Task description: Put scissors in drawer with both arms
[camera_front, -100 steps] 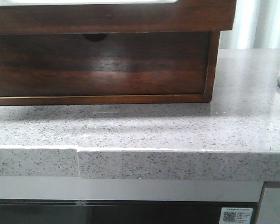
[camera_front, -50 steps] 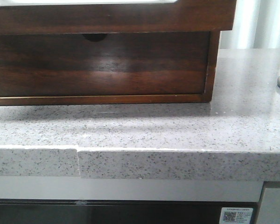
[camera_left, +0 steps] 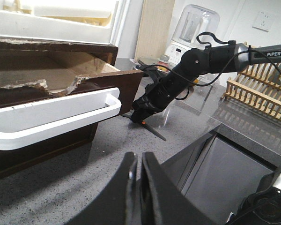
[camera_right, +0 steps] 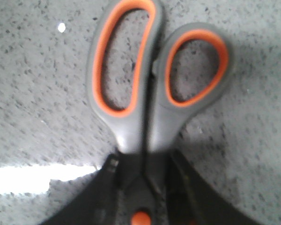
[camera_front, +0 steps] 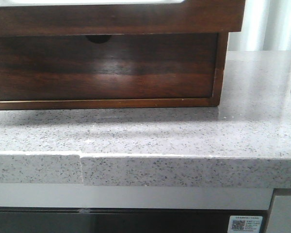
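Two arms: both are working the counter, but only the right one is at the scissors.
Left gripper [camera_left: 136, 187]: fingers are pressed together, holding nothing, pointing toward 12 o'clock in its own view.
Drawer [camera_left: 51, 117]: it is standing pulled out, at about 10 o'clock from the left fingers.
Right gripper [camera_right: 143, 187]: its fingers are pinching the scissors near the pivot.
Scissors [camera_right: 152, 84]: they are lying on the counter [camera_front: 150, 131] with loops at 12 o'clock from the right claw, long axis along the fingers.
Nearer arm: right, judged.
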### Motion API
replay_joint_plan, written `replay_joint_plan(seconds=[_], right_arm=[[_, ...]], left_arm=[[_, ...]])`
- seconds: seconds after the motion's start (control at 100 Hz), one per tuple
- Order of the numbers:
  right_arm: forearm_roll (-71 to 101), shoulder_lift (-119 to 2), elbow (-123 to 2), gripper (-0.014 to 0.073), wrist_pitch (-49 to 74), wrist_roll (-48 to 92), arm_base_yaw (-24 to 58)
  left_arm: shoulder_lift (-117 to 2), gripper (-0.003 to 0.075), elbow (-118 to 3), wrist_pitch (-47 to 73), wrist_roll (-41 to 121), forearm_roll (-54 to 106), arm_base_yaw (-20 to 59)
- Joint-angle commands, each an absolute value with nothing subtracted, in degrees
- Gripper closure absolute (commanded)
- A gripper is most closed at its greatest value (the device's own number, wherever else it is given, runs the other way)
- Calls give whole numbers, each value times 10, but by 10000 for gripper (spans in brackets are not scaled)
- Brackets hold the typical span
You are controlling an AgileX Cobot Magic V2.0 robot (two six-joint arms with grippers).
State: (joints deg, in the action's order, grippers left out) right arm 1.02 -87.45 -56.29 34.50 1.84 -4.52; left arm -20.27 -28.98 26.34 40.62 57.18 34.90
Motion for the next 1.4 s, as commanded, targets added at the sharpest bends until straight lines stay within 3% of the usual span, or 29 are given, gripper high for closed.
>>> replay_joint_plan(seconds=[0.0,0.28,0.73,1.22,1.39], right_arm=[[9,-866,-571,664,352,23,-48],[10,-831,-571,665,341,23,-48],[29,-586,-571,668,287,52,-15],[33,-568,-571,668,279,56,-6],[33,-526,-573,668,223,109,52]], left_arm=[[-208,739,-306,241,409,588,353],[-208,739,-306,241,409,588,353],[-208,739,-306,236,409,588,353],[-208,739,-306,237,409,587,353],[-208,739,-306,238,409,587,353]])
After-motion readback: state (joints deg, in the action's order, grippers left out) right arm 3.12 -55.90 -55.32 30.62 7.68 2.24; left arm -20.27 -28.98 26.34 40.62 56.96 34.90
